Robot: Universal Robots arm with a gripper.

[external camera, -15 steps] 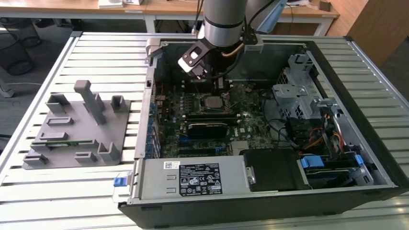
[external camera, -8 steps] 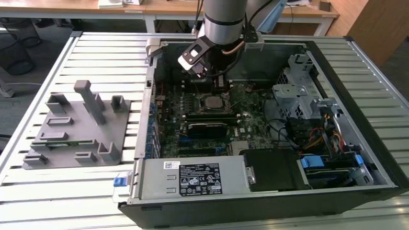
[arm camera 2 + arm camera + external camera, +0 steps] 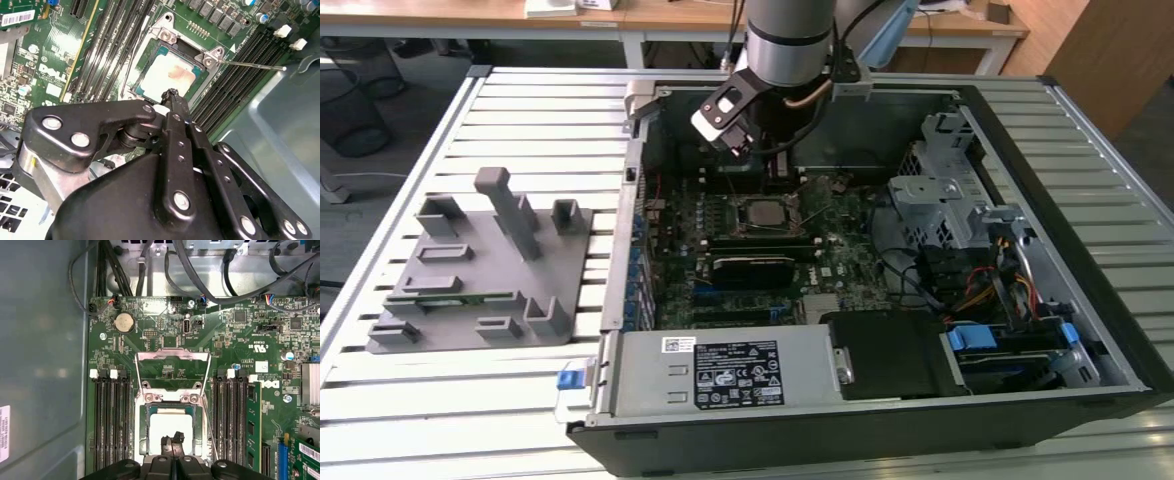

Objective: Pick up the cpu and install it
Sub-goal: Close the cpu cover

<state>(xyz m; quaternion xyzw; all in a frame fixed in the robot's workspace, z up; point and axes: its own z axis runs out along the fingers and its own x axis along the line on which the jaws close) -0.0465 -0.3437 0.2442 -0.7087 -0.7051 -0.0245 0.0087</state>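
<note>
The cpu (image 3: 167, 75) lies flat in the motherboard socket (image 3: 150, 52), its silver lid facing up. It also shows in the first wrist view, cpu (image 3: 170, 426), and in the exterior view, cpu (image 3: 761, 214), in the middle of the board. My gripper (image 3: 172, 94) hovers just above one edge of the chip, its two black fingers pressed together with nothing between them. The first wrist view shows the same shut gripper (image 3: 173, 440) over the chip's near edge. The socket's metal load plate (image 3: 172, 357) is swung open and its thin lever (image 3: 250, 64) sticks out sideways.
The open computer case (image 3: 1067, 160) lies on a slatted table. Memory slots flank the socket, and one holds a green memory stick (image 3: 253, 425). Cables and a drive cage (image 3: 941, 200) crowd the exterior view's right. A grey fixture block (image 3: 480, 270) stands outside the case at the left.
</note>
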